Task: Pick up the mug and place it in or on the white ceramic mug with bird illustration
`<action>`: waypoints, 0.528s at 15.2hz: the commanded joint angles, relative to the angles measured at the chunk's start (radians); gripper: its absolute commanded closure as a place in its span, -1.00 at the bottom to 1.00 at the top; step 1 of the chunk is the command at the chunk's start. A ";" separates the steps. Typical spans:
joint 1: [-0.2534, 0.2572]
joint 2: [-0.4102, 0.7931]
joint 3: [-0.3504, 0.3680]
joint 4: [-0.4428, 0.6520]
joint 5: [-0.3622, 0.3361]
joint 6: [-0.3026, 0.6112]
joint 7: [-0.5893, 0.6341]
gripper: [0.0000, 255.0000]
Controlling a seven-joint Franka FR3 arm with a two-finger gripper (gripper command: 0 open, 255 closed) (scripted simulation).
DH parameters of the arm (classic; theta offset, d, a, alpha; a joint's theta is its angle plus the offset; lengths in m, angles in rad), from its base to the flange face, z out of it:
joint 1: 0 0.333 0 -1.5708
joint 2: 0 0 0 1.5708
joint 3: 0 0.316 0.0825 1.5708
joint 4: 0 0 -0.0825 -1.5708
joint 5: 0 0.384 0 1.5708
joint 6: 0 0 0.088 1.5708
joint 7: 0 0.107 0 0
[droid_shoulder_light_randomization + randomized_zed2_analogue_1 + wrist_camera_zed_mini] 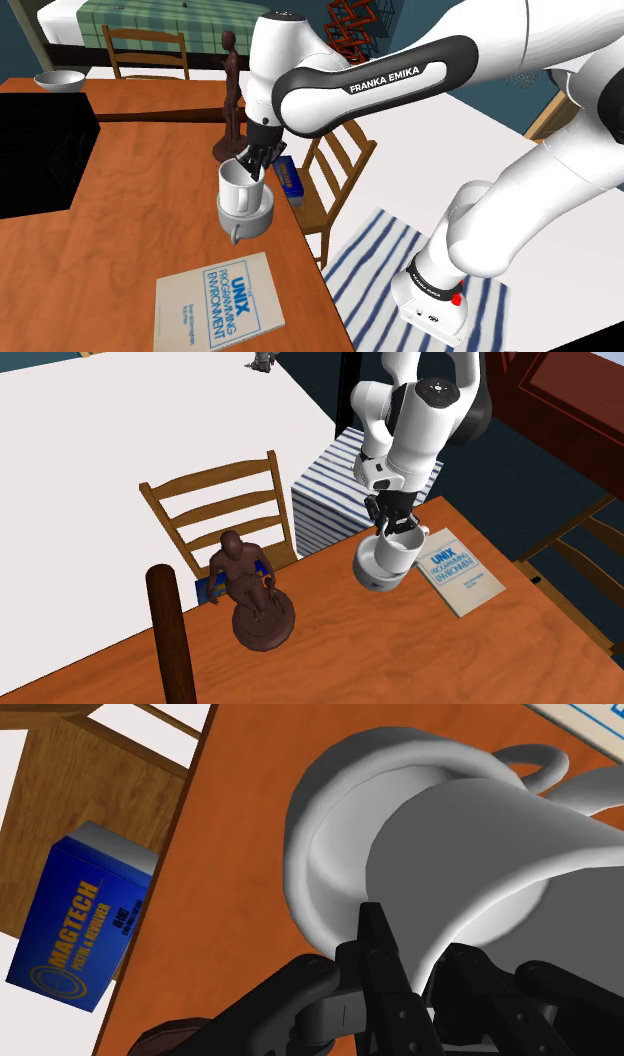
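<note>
Two white mugs stand stacked near the table (130, 200) edge: we see the mug (240, 183) sunk upright into the wide mug (247, 214), axes seemingly aligned, the lower handle (235, 237) at six o'clock. At one o'clock on the rim our gripper (256, 168) clamps the mug's wall between its fingers (376, 954). We judge release needs only opening, then lifting straight up. A blue box (290, 178) lies at three o'clock.

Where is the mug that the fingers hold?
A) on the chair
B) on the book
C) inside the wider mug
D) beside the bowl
C: the mug, its rim clasped by the fingers, has its lower part inside the wider mug.
</note>
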 commanded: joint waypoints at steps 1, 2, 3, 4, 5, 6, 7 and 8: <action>0.000 0.002 0.000 -0.003 0.000 0.000 0.000 1.00; 0.000 0.002 0.000 -0.003 0.000 0.000 0.000 1.00; 0.000 0.002 0.000 -0.003 0.000 0.000 0.000 1.00; 0.001 0.001 0.000 -0.004 0.000 -0.001 0.000 -1.00; 0.001 0.001 0.001 -0.002 0.000 -0.003 0.000 -1.00; 0.001 0.000 0.001 -0.003 0.000 -0.002 0.001 -1.00; 0.001 0.000 0.001 -0.002 0.000 -0.003 0.000 -1.00; 0.001 0.000 0.001 -0.002 0.000 -0.003 0.000 -1.00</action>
